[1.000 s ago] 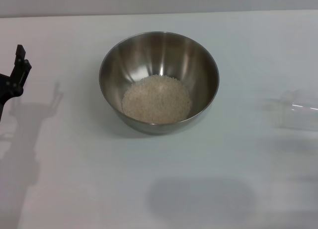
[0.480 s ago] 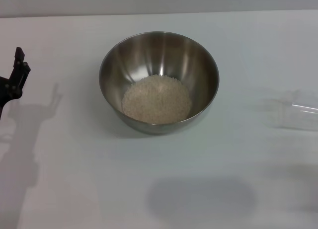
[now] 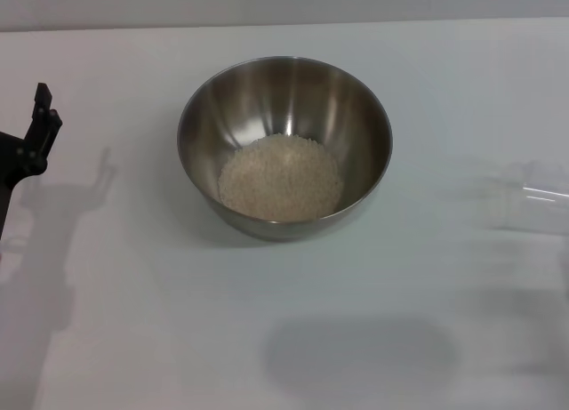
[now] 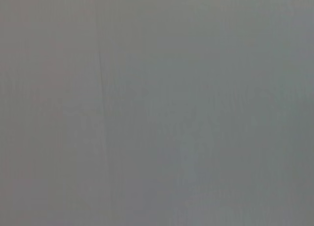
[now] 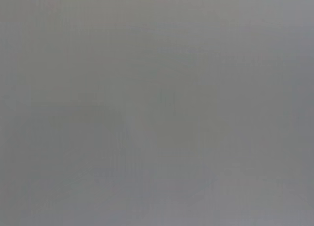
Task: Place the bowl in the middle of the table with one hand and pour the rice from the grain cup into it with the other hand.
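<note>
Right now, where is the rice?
In the head view, the rice lies in the bottom of the steel bowl, mid-table.

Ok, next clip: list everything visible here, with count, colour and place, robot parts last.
bowl: one, stainless steel, middle of the table, upright.
rice: one mass, off-white, in the bottom of the bowl.
grain cup: one, clear plastic, above the table at the right edge of the head view, cut off by the frame.
table: one, white, fills the head view.
left gripper: one, black, at the left edge of the head view, apart from the bowl.
right gripper: not in view.
Both wrist views show only plain grey.
</note>
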### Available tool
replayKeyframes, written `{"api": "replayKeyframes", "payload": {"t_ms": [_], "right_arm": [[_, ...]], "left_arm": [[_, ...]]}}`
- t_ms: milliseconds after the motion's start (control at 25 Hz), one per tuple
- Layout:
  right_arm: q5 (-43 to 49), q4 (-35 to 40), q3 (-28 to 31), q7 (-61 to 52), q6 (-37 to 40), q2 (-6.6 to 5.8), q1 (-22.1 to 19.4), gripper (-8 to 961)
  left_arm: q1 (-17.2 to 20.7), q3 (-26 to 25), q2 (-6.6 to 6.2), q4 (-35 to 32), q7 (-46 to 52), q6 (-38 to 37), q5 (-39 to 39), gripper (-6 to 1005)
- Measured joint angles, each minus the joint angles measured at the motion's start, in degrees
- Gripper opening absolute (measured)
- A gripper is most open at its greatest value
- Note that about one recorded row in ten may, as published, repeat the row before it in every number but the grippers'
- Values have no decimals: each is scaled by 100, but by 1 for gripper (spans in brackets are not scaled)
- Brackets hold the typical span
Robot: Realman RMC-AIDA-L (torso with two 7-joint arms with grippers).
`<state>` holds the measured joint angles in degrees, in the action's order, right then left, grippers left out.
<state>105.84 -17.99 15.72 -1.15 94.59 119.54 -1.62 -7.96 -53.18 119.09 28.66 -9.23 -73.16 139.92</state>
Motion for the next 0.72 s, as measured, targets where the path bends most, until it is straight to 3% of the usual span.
{"api": "replayKeyframes", "payload": {"t_ms": [200,440,720], "right_arm": [[-4,13,-2,-1,-185,-1,10,584],[30,60,8,7,433,1,17,584],[-279,118,97,-2,131,-7,226,584]], "left_arm": [[32,0,0,-9,0,14,0,834],[-10,1,0,-23,0,108,0,834],[-20,1,0,-27,0,120,-24,834]]}}
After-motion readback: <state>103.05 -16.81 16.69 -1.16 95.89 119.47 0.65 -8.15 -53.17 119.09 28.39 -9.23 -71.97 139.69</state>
